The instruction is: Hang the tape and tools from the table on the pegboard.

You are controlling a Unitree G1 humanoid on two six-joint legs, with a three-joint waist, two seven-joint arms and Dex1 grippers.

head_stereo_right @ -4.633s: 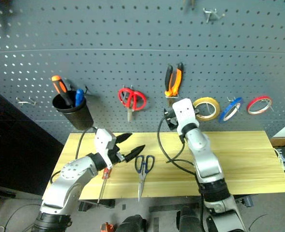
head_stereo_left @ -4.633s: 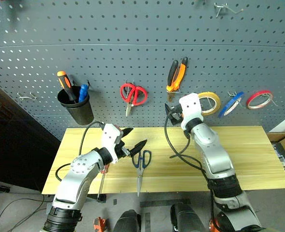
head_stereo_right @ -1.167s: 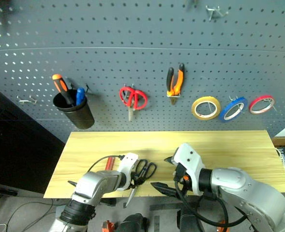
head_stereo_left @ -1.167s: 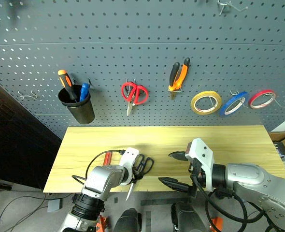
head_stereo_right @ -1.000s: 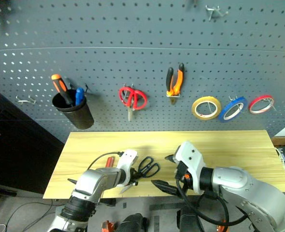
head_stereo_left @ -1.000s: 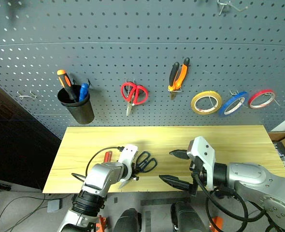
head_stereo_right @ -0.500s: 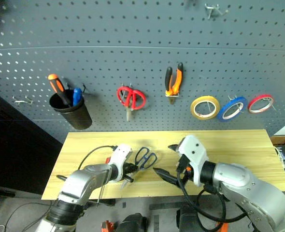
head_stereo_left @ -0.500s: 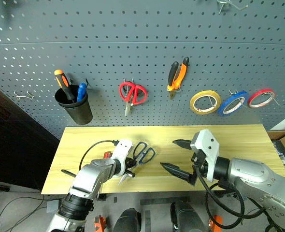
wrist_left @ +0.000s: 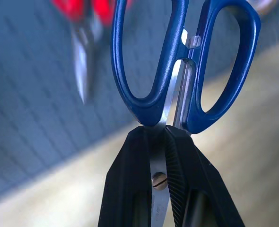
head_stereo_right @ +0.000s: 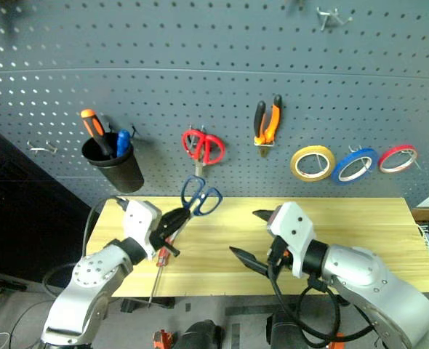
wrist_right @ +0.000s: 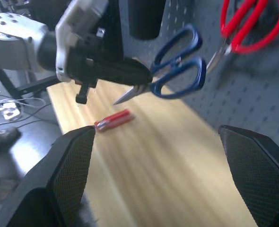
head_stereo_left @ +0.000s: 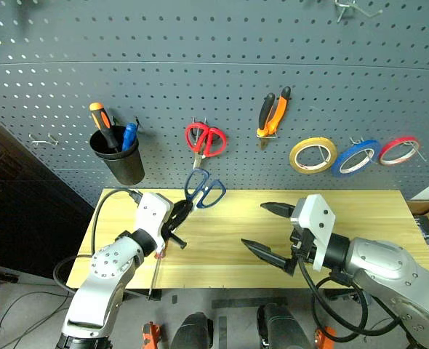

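Blue-looped steel scissors point(head_stereo_left: 203, 189) clamped at pivot in left pincer point(head_stereo_left: 177, 216), loops aimed up-right toward grey-blue pegboard point(head_stereo_left: 214, 43); right pincer point(head_stereo_left: 269, 231) apart, empty.

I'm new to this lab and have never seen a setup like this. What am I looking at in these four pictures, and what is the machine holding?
It is a two-armed humanoid robot in front of a pegboard wall. Two pictures come from cameras on its head, looking down over both arms; the other two come from cameras on each wrist, looking along that arm's two black fingers.

The left gripper is shut on the blue-handled scissors, lifted off the wooden table with the loops pointing up toward the board. The right gripper is open and holds nothing.

A red-handled screwdriver lies on the table near its front edge. Hanging on the board are red scissors, orange-and-black pliers, yellow, blue and red tape rings, and a black cup of tools.
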